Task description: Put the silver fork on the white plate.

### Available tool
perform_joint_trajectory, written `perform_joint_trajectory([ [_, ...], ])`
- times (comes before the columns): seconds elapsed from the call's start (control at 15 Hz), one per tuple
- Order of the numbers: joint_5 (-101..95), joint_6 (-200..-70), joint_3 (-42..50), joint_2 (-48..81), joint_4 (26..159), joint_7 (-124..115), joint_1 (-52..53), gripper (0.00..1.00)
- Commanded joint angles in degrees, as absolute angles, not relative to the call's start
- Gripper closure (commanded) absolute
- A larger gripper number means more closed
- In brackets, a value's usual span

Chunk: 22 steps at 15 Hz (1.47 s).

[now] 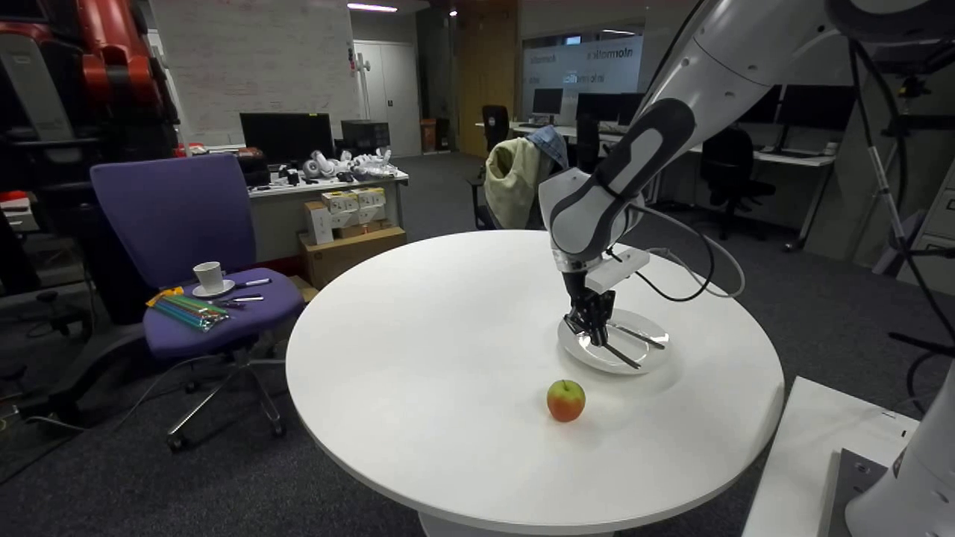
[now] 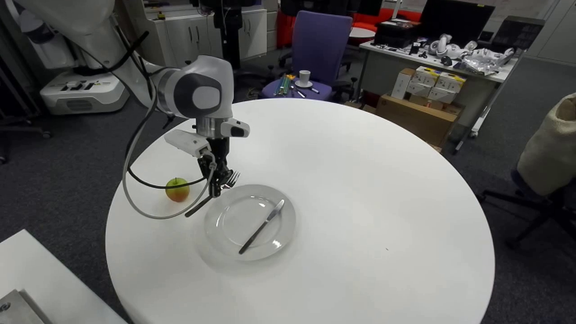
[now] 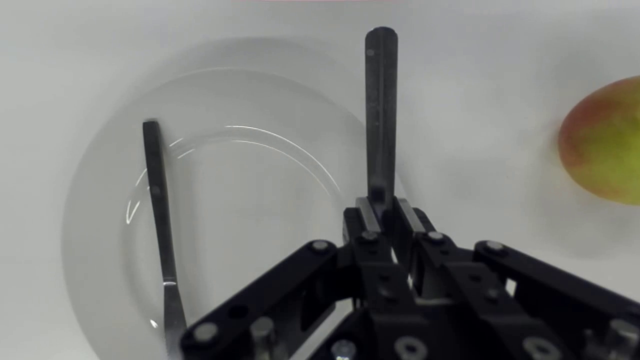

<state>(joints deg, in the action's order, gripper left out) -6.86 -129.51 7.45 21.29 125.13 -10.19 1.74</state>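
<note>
Silver fork (image 3: pixel 381 110) is in the gripper (image 3: pixel 387 214), jaws closed, pinching it partway along its length. Fork is over the rim of the white plate (image 2: pixel 238 220), on the side nearest the apple (image 1: pixel 566 400) (touching the rim or not, cannot tell). In an exterior view the tines (image 2: pixel 231 180) point toward the far edge of the round white worktop (image 2: pixel 382 180), angled right; the butt end goes back toward the left edge. Same view: plate sits nearer the left edge than the right, apple between plate and that edge. In an exterior view the handle (image 1: pixel 624 356) slants toward the near edge, right-hand part. Long axis runs roughly parallel to the knife (image 3: pixel 160 205) lying on the plate, both handle ends facing the same way.

Wrist view: handle straight up the view, tines hidden by the gripper, apple cut off at right. A purple chair (image 1: pixel 186 224) shows in both exterior views, past the worktop edge, outside the wrist view. A glass panel (image 1: pixel 597 67) beyond the far edge shows in an exterior view only.

Writing: panel repeats a word that looks like "informatics", some letters lost. Boxes (image 2: pixel 423 90) beyond the far edge carry yellow labels, print too small to read. Whiteboard (image 1: pixel 254 60) marks are faint, not readable.
</note>
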Motion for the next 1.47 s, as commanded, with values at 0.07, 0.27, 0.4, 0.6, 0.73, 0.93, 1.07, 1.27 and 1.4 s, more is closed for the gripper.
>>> perform_joint_trajectory([
  [0.07,-8.47,-128.87,8.49,18.76,127.16,-11.1,0.02,0.97],
  [0.27,-8.83,-129.09,9.2,18.98,126.88,-10.42,-0.84,0.97],
  [0.4,-9.04,-129.27,9.39,18.91,126.94,-10.25,-1.27,0.97],
  [0.6,-9.82,-129.33,9.55,18.96,126.98,-10.1,-1.61,0.97],
  [0.73,-10.89,-129.75,9.64,19.06,127.05,-9.43,-1.85,0.97],
  [0.93,-11.92,-130.0,9.6,19.23,127.11,-8.59,-2.36,0.97],
  [1.07,-10.7,-129.36,8.98,21.24,125.28,-9.55,-2.27,0.87],
  [1.27,-10.73,-129.37,8.94,21.26,125.32,-8.68,-2.39,0.87],
  [1.4,-10.73,-129.37,8.94,21.27,125.32,-8.63,-2.4,0.87],
])
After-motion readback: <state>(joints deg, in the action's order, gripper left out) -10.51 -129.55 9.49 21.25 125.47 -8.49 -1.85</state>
